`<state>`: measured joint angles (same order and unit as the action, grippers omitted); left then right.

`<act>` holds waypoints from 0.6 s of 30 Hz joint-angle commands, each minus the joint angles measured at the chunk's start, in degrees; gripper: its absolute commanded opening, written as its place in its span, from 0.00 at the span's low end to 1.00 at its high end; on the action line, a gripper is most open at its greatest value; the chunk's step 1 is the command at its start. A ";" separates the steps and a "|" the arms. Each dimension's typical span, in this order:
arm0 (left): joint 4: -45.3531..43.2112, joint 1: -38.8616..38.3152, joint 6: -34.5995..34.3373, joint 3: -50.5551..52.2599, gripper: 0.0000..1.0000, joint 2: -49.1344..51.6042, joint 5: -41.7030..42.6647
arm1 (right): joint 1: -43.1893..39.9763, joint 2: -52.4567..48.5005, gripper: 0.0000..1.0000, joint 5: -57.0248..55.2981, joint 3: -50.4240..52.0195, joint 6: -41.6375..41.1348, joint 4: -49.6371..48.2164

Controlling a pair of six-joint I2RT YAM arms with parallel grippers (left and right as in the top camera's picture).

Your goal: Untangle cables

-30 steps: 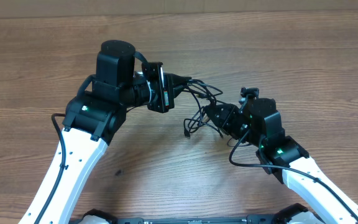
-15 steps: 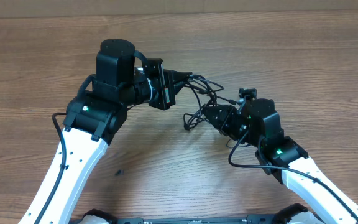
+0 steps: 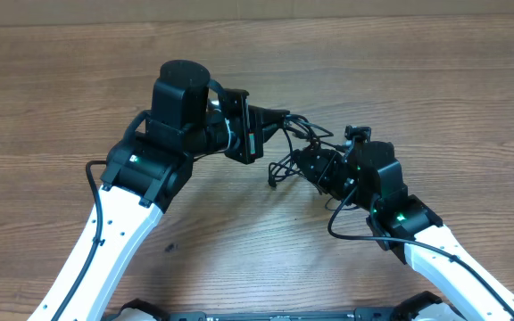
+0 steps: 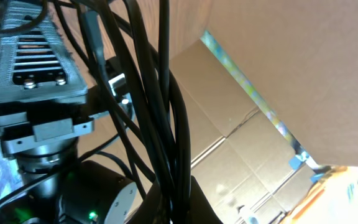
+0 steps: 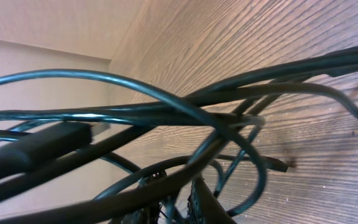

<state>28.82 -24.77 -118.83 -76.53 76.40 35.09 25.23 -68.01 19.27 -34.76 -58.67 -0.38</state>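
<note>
The cables (image 3: 300, 143) form one black knot hanging between my two grippers above the wooden table (image 3: 435, 80). My left gripper (image 3: 279, 119) points right and is shut on a bundle of strands (image 4: 166, 124), which run down to the right out of its jaws (image 4: 176, 208). My right gripper (image 3: 303, 165) sits just below and right of the knot. In its wrist view, loops cross in front and strands pass between its fingertips (image 5: 182, 205), and it is slightly open around the cables (image 5: 166, 115). A small plug (image 5: 281, 165) dangles just over the wood, and a loose end (image 3: 270, 183) hangs at the knot's lower left.
A tiny dark speck (image 3: 172, 247) lies on the table near the left arm. Cardboard boxes (image 4: 241, 124) stand beyond the table's far edge. The right arm's wrist (image 4: 33, 62) is close in front of the left gripper.
The left arm has shifted to the right, bringing its gripper closer to the right one. The knot between them has bunched tighter. The right arm has barely moved.
</note>
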 commanded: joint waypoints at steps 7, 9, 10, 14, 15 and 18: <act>-1.66 -0.39 -0.59 -1.25 0.04 -0.76 0.79 | 0.26 -0.28 0.16 -3.85 -0.44 0.17 0.52; -1.66 -0.39 -0.59 -1.25 0.04 -0.76 0.81 | 0.26 -0.28 0.14 -4.35 -0.44 0.17 0.46; -1.66 -0.39 -0.59 -1.25 0.04 -0.76 0.96 | 0.26 -0.28 0.11 -4.70 -0.44 0.15 0.46; -1.64 -0.42 -0.59 -1.25 0.04 -0.76 1.40 | 0.26 -0.28 0.04 -5.33 -0.44 0.17 0.46; -1.64 -0.42 -0.59 -1.25 0.04 -0.76 1.64 | 0.26 -0.28 0.04 -5.33 -0.44 0.17 0.46; -1.64 -0.44 -0.59 -1.25 0.04 -0.76 1.66 | 0.26 -0.28 0.04 -5.33 -0.44 0.15 0.44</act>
<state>27.75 -24.77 -118.80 -76.53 76.40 35.18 25.23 -68.01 15.11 -34.76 -58.65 0.08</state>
